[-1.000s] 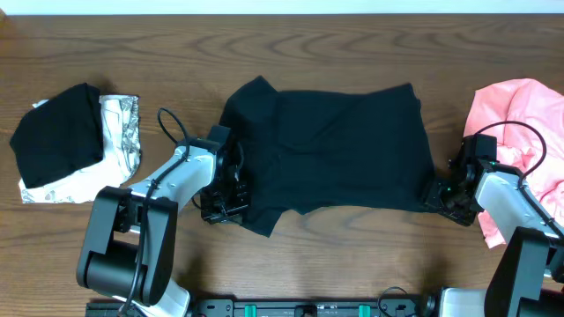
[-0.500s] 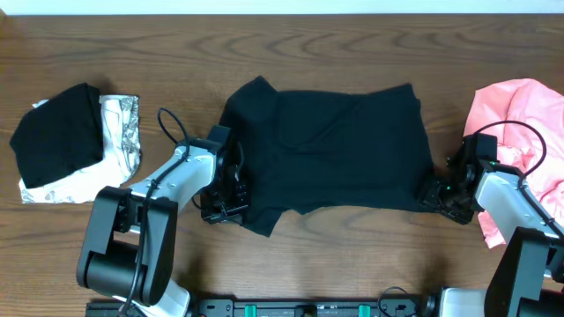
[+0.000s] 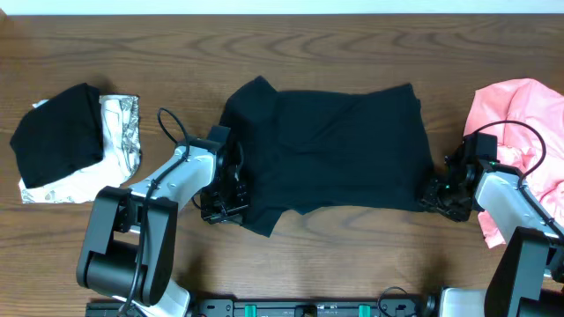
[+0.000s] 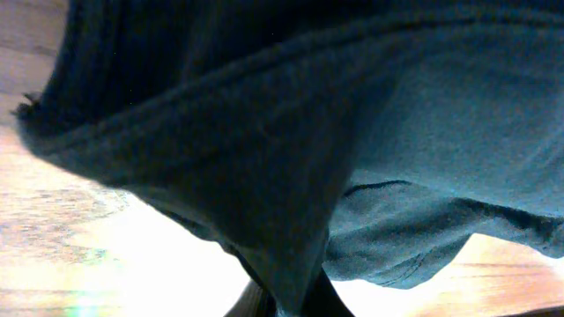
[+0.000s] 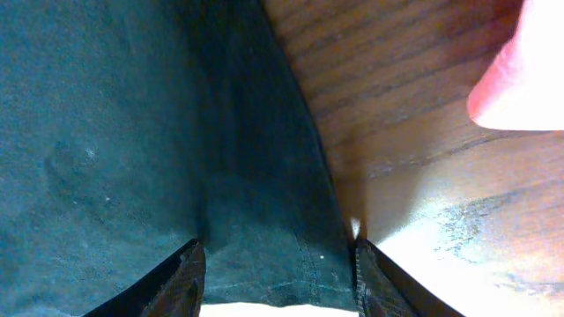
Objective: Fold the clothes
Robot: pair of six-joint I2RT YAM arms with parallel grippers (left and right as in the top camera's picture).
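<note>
The black T-shirt [image 3: 335, 150] lies spread on the surface [image 3: 352, 44]; left end effector [image 3: 225, 210] clamps its edge; right end effector [image 5: 278, 277] stands parted astride the opposite hem, apparently not gripping.

Brown wood-grain table [image 3: 352, 255], pale strip [image 3: 282, 6] along far edge, bright glare

The pincer [image 5: 278, 283] stands with its two dark fingers [image 5: 183, 280] apart, and a hemmed edge of the black T-shirt [image 5: 132, 132] lies flat between them. The fabric spreads away ahead and to the pincer's left. To its right is bare wooden worktop [image 5: 414, 132], brightly lit near the finger. A pink garment [image 5: 529, 79] shows at the far right, ahead of the pincer.
</note>
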